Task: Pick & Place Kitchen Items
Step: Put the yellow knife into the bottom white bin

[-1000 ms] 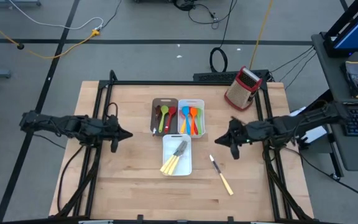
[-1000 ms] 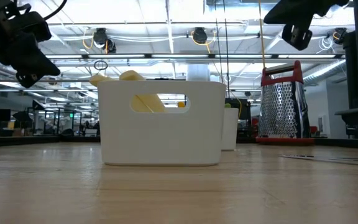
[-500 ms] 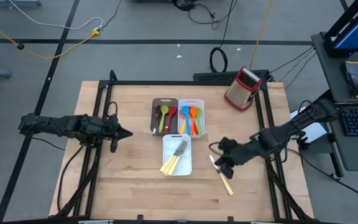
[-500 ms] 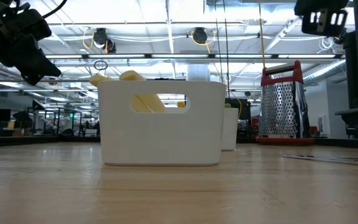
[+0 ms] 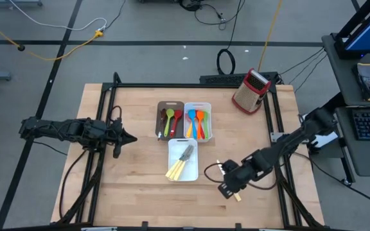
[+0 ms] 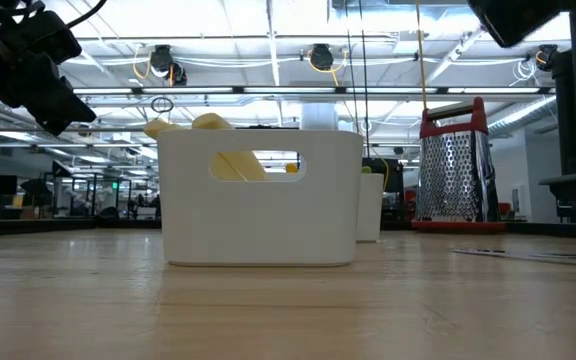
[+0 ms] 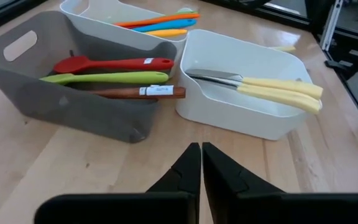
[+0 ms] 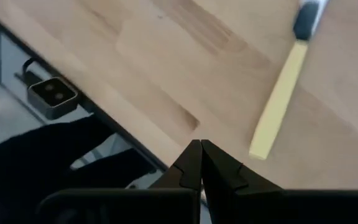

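1. Over the left side of the table [image 5: 140, 199], the left claw [image 5: 131, 137] hangs with its fingers pressed all but together, holding nothing.
2. Right of it, mid-table, the dark tray [image 5: 170, 120] holds red, green and brown utensils [image 7: 114, 77].
3. Just beside that, the white tray [image 5: 198, 120] carries orange and blue spoons [image 5: 196, 123].
4. Nearer the front edge, another white tray [image 5: 183, 160] holds the cream-handled knives [image 7: 263, 90].
5. Farther right, the right claw [image 5: 225, 188] sits low near the front edge, fingers shut and empty.
6. One loose knife [image 8: 284, 90] lies on the wood just beside that claw (handle toward the table edge), untouched.
7. At the far right corner stands the box grater [image 5: 250, 92].
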Tool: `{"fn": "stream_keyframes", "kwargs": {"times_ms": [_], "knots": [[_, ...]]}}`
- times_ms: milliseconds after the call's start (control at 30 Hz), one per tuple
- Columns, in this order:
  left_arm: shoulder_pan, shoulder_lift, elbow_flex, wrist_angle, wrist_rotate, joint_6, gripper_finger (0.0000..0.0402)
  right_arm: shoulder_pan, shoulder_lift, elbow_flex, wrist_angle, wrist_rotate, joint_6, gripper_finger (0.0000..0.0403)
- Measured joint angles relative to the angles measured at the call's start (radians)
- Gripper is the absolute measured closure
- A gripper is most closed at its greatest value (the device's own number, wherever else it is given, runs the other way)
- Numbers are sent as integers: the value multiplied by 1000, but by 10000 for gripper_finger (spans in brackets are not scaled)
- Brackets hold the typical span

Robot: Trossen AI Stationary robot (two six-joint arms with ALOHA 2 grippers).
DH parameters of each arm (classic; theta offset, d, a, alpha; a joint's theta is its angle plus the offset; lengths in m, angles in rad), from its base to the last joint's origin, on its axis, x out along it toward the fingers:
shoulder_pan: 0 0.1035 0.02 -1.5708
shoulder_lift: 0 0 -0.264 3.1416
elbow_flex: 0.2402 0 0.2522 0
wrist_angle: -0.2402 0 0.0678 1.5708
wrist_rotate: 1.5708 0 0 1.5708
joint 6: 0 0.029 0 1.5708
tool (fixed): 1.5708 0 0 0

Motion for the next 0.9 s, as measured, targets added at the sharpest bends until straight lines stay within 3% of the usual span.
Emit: {"fn": "stream_keyframes", "kwargs": {"times_ms": [300,467,733,900], "knots": [[0,0,0,1,-1,10,396,-1,21,0,-1,-7,46,376],[0,0,0,1,-1,13,382,-1,21,0,-3,-7,47,332],[0,0,1,1,-1,18,399,0,21,-15,-7,-5,46,247],[0,0,1,1,-1,18,382,15,21,-55,5,-7,51,216]]}}
